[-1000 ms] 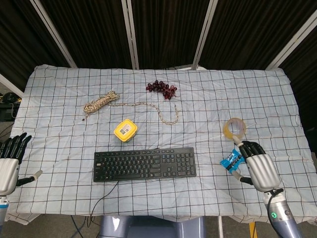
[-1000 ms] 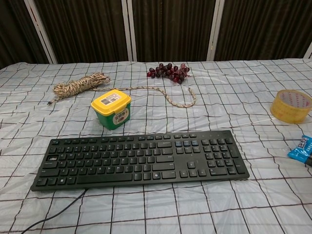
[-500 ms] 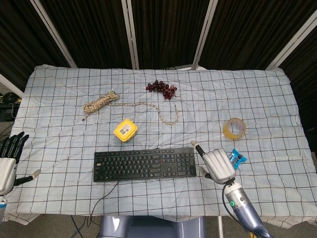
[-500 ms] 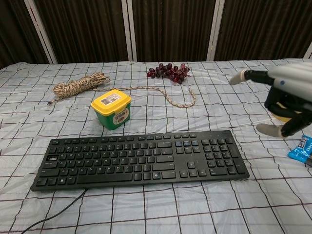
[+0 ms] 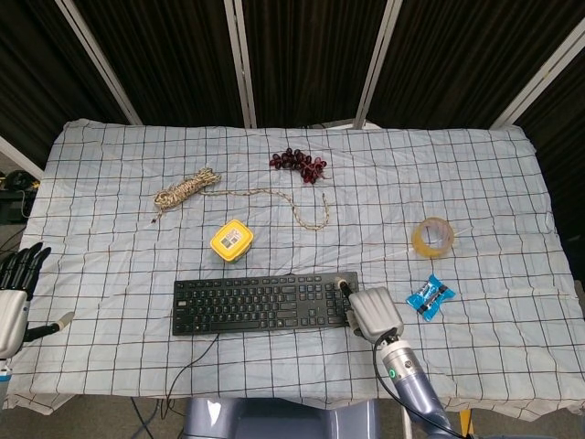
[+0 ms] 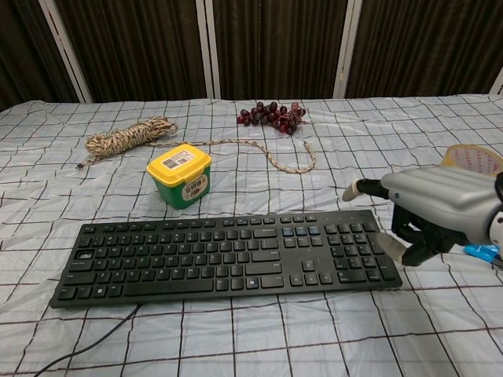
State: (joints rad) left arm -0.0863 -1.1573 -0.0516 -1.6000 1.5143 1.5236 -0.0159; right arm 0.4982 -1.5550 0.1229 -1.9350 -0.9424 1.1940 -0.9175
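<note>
While lying low on the desk (image 5: 110,265), black keyboard (image 5: 265,304) meets right hand (image 5: 370,313) at its 3 o'clock end, fingers (image 6: 411,232) curled loosely, gripping nothing. Blue packet (image 5: 430,295) just beyond at 3 o'clock. Left hand (image 5: 15,297) spread, far out at 9 o'clock.

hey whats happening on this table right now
The right hand is at the right end of the black keyboard, fingers curled down over its edge, holding nothing. A blue snack packet and a tape roll lie to its right on the checked cloth. The left hand hangs off the table's left edge, fingers apart.
</note>
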